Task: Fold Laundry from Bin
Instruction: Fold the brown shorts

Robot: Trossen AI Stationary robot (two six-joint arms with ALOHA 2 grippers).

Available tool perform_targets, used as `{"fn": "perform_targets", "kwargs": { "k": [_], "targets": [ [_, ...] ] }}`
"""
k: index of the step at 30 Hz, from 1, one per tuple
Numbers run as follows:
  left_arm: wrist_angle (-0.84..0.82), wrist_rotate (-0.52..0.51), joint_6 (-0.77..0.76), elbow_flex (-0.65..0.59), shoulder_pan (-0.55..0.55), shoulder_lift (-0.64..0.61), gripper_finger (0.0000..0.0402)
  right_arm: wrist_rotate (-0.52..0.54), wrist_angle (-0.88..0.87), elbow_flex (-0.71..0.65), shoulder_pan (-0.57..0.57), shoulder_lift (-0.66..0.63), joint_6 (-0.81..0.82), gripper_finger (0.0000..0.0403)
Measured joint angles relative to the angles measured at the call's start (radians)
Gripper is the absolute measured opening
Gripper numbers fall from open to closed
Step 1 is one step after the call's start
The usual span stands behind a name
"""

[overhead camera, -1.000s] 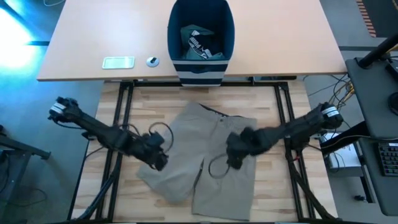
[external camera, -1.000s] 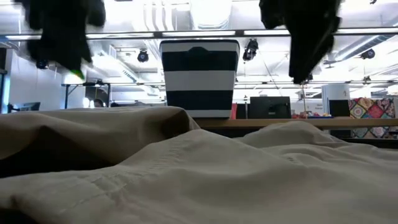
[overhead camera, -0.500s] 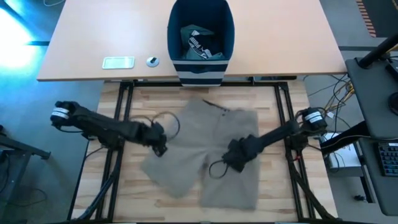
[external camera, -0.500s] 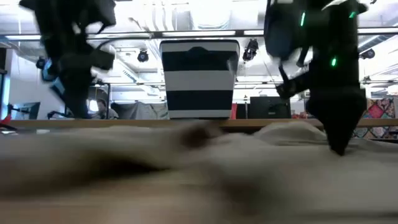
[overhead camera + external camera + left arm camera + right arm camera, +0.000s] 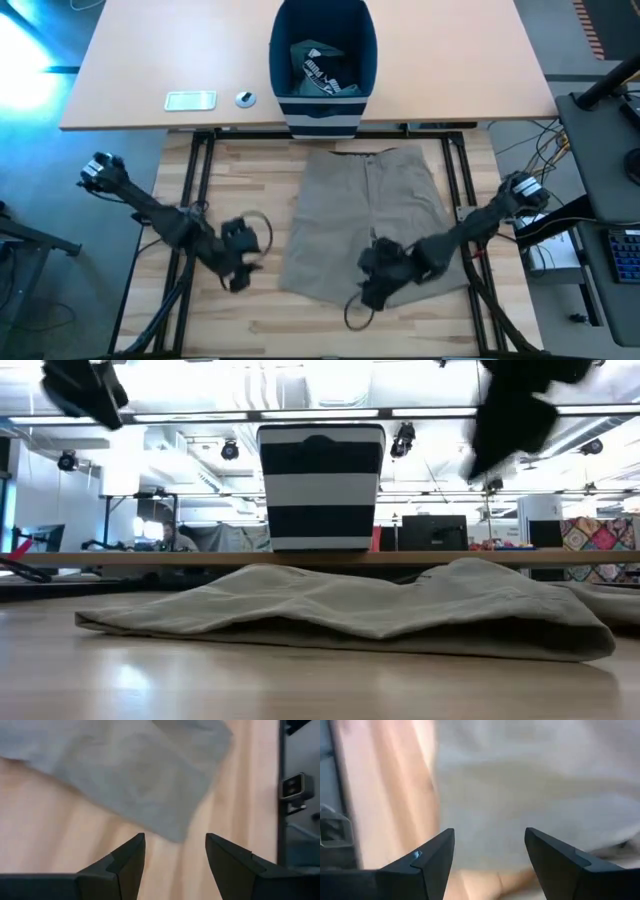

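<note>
- The left pincer (image 5: 238,268) hangs over bare wooden tabletop (image 5: 250,190), its fingers (image 5: 131,861) spread apart with nothing between them.
- The beige garment (image 5: 368,222), a pair of shorts, lies flat just beside that pincer, toward the right arm; in the left wrist view a corner of the cloth (image 5: 150,775) shows just ahead of the fingertips, apart from them.
- The right pincer (image 5: 377,272) sits over the near hem of the shorts, fingers (image 5: 434,860) spread and empty, with cloth (image 5: 530,780) filling the space ahead of them.
- In the low view the shorts (image 5: 360,610) rest on the tabletop in a low, rumpled layer, and both arms are up above it, clear of the cloth.
- The bin (image 5: 323,112) stands on the farther tabletop, well apart from both pincers, beyond the waistband of the shorts.
- Inside the bin lie more laundry pieces: a teal-green one (image 5: 312,52) and a navy one with white lettering (image 5: 322,73).
- A small white flat device (image 5: 190,100) lies on the farther tabletop, well beyond the left pincer.
</note>
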Motion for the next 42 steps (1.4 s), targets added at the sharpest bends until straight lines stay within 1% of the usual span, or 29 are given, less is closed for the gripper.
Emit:
{"fn": "perform_targets", "kwargs": {
  "k": [3,5,6,7,9,12,14,15,17,18,21,23,24,26,28,30,32,35,37,40,42],
  "targets": [
    [0.246,-0.009,-0.044,-0.066,-0.010,0.108,0.0192,-0.037,-0.024,-0.006,0.045,0.079,0.087,0.0240],
    [0.411,-0.011,-0.060,-0.103,0.007,0.198,0.0192,-0.088,-0.026,-0.003,0.063,0.123,0.135,0.0240],
    [0.468,-0.011,-0.064,-0.117,0.020,0.245,0.0192,-0.124,-0.021,-0.002,0.064,0.149,0.143,0.0240],
    [0.505,-0.011,-0.069,-0.130,0.036,0.292,0.0192,-0.151,-0.012,-0.001,0.064,0.180,0.145,0.0240],
    [0.523,0.001,-0.099,-0.157,0.071,0.366,0.0192,-0.159,-0.012,0.009,0.046,0.236,0.140,0.0240],
    [0.497,0.073,-0.147,-0.194,0.108,0.417,0.0192,-0.148,0.059,0.083,-0.010,0.281,0.084,0.0240],
    [0.450,0.123,-0.150,-0.206,0.114,0.411,0.0191,-0.122,0.116,0.145,-0.056,0.311,0.006,0.0240],
    [0.399,0.153,-0.150,-0.209,0.115,0.389,0.0191,-0.114,0.156,0.189,-0.075,0.313,-0.037,0.0240],
    [0.219,0.184,-0.150,-0.213,0.108,0.336,0.0191,-0.110,0.220,0.282,-0.104,0.299,-0.131,0.0240],
    [0.122,0.196,-0.148,-0.211,0.101,0.298,0.0191,-0.099,0.210,0.327,-0.111,0.290,-0.171,0.0240],
    [-0.180,0.177,-0.144,-0.163,0.087,0.144,0.0191,-0.059,0.062,0.438,-0.120,0.270,-0.241,0.0240],
    [-0.321,0.147,-0.150,-0.131,0.085,0.035,0.0191,-0.021,-0.101,0.488,-0.117,0.265,-0.245,0.0240],
    [-0.353,0.127,-0.159,-0.117,0.084,-0.012,0.0191,-0.004,-0.171,0.505,-0.108,0.259,-0.236,0.0240],
    [-0.301,0.062,-0.195,-0.093,0.083,-0.101,0.0191,0.026,-0.315,0.520,-0.091,0.242,-0.202,0.0240],
    [-0.217,-0.016,-0.220,-0.095,0.083,-0.146,0.0191,0.052,-0.412,0.510,-0.070,0.235,-0.150,0.0240],
    [-0.091,-0.083,-0.221,-0.103,0.084,-0.144,0.0191,0.059,-0.442,0.465,-0.052,0.244,-0.102,0.0240],
    [0.028,-0.113,-0.205,-0.123,0.084,-0.096,0.0191,0.059,-0.411,0.404,-0.039,0.261,-0.062,0.0240],
    [0.257,-0.095,-0.181,-0.168,0.084,0.024,0.0191,0.046,-0.330,0.315,-0.034,0.278,-0.015,0.0240],
    [0.352,-0.046,-0.192,-0.198,0.084,0.124,0.0191,0.007,-0.269,0.261,-0.035,0.287,0.005,0.0240],
    [0.349,0.066,-0.270,-0.230,0.081,0.275,0.0191,-0.089,-0.282,0.192,-0.035,0.292,0.032,0.0240],
    [0.350,0.119,-0.299,-0.247,0.065,0.346,0.0191,-0.162,-0.307,0.165,-0.031,0.275,0.046,0.0240]
  ]
}}
